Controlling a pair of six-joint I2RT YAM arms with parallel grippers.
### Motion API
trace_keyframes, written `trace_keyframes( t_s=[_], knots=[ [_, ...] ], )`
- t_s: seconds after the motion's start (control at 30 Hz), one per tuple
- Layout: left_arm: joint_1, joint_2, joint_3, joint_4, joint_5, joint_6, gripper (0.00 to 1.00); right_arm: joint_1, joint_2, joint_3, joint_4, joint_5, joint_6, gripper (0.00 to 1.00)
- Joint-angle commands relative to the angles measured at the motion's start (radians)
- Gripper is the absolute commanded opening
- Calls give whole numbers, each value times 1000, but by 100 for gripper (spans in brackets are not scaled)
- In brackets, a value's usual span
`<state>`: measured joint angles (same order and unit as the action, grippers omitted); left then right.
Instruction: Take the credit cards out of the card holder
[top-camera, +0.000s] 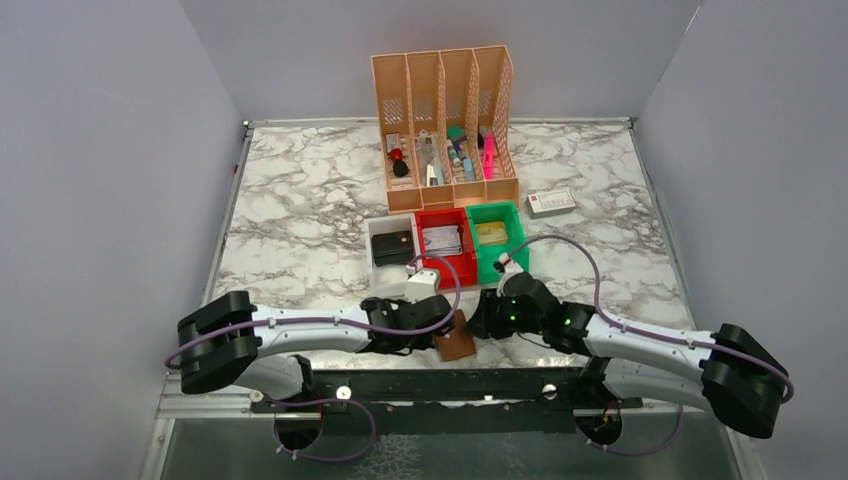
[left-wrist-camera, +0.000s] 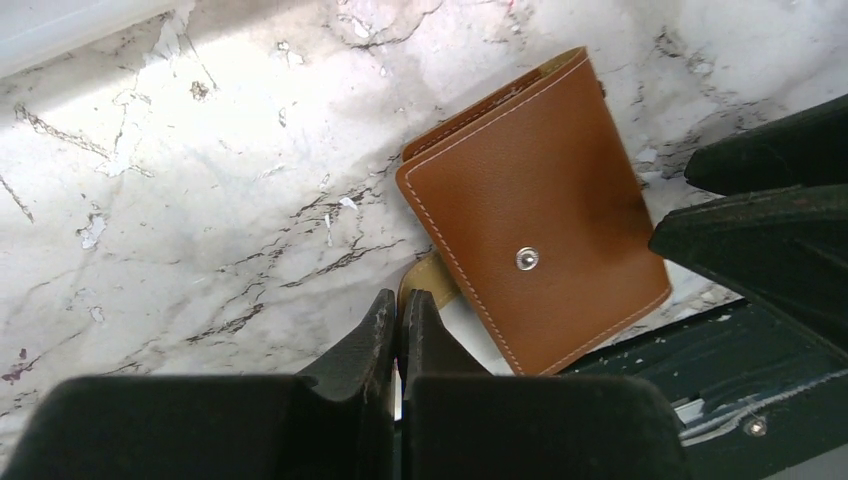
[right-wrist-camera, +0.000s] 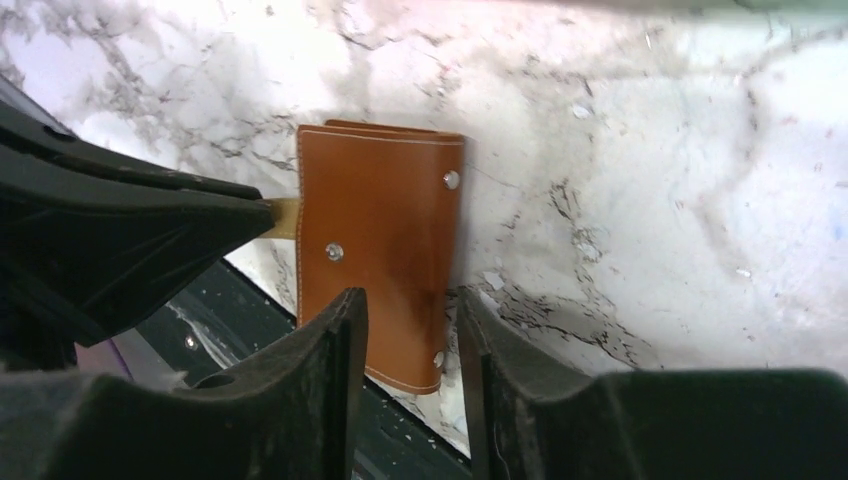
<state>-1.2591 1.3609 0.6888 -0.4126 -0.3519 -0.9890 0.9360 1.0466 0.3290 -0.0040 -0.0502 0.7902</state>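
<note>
The brown card holder lies closed at the table's near edge, one corner over the black rail; it also shows in the left wrist view and the right wrist view. My left gripper is shut, its tips pinching a tan flap that sticks out of the holder's side. My right gripper is open, its fingers at the holder's right side. No cards show at the holder. Pale cards lie in the red bin.
A white bin with a black case, a red bin and a green bin stand just behind the grippers. A peach file organizer stands further back. A white box with a red end lies at the right.
</note>
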Motion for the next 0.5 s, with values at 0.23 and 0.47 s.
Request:
trace_keyframes(
  t_s=[0.23,0.47],
  knots=[
    [-12,-176,-21,92,-22,41,0,8,21,123,-80,-109,-166,52],
    [-17,-217,-20,111,10,55,0,62,82,172,-72,-99,-178,60]
  ],
)
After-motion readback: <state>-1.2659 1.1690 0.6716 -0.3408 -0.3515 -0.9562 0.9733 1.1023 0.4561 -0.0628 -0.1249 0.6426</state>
